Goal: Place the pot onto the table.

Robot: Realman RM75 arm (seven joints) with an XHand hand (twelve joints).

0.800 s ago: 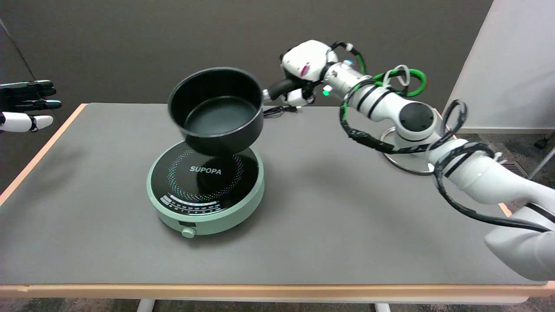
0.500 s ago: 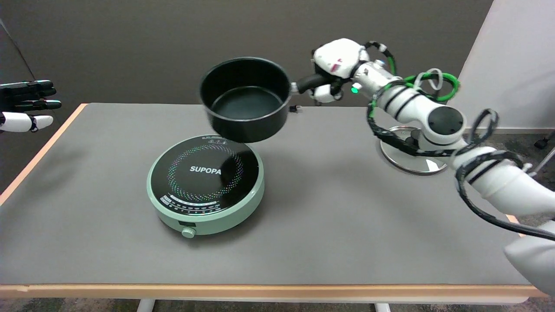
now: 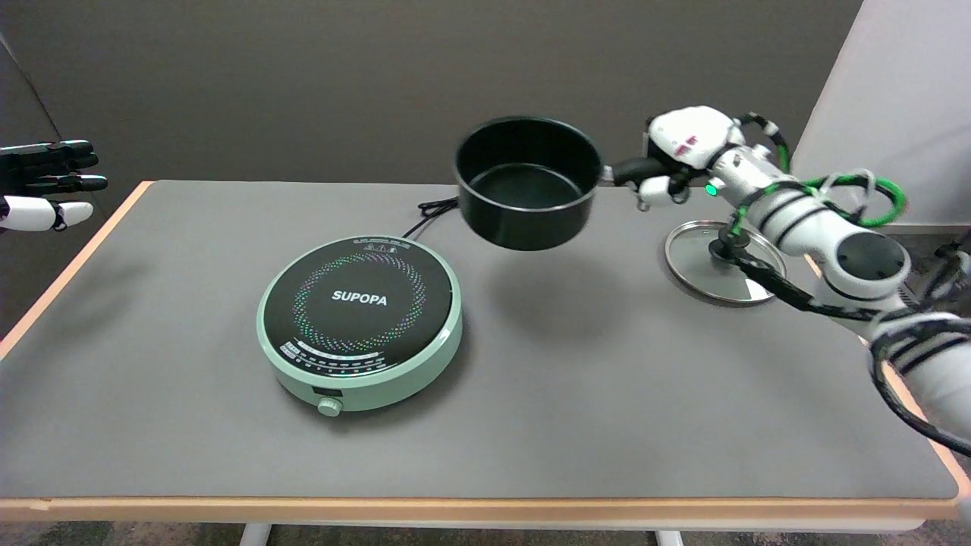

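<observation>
Cooker (image 3: 359, 322) on table (image 3: 576, 409), left of centre. Pot (image 3: 527, 182) held in air to far right of it; lid (image 3: 721, 262) farther right on table.

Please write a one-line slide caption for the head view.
Right hand holds the black pot by its handle above the table, between cooker and lid.

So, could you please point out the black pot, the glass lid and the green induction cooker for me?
black pot (image 3: 523, 184): head view, inner floor.
round glass lid (image 3: 694, 258): head view, glass left of its knob.
green induction cooker (image 3: 358, 299): head view, black top.
</observation>
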